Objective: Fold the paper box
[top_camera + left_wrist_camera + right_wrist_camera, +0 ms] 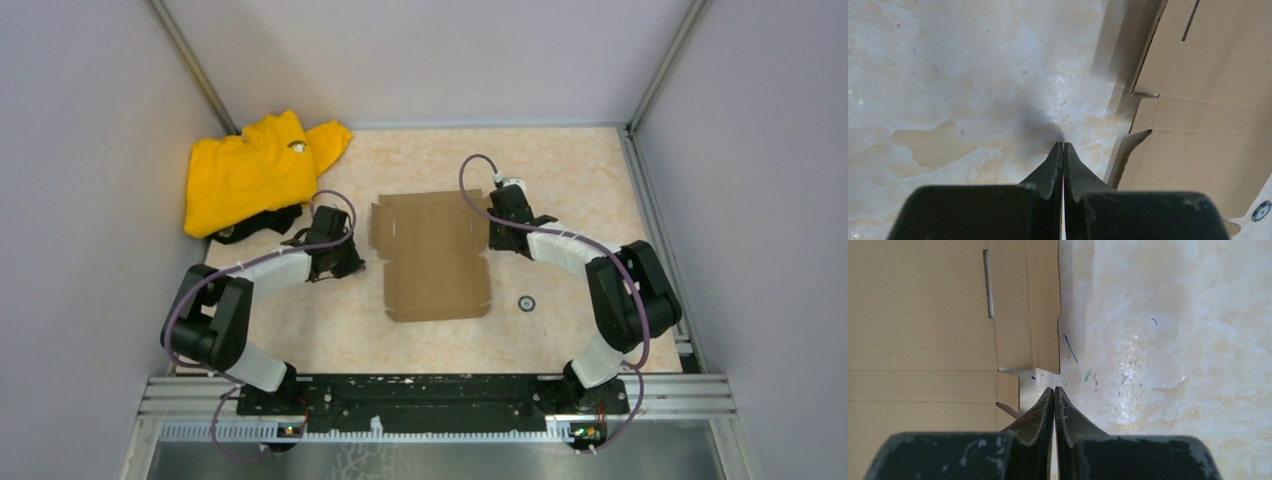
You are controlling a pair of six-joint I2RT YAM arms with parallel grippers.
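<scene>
The paper box is a flat brown cardboard blank lying unfolded in the middle of the table. My left gripper is shut and empty, low over the table just left of the box's left edge; in the left wrist view the box's left flaps lie to its right, one edge slightly lifted. My right gripper is shut and empty at the box's right edge; in the right wrist view the fingertips sit beside a notch between the box's flaps.
A yellow garment lies crumpled at the back left, over something dark. A small round disc lies on the table right of the box, also seen in the left wrist view. Grey walls enclose the table on three sides.
</scene>
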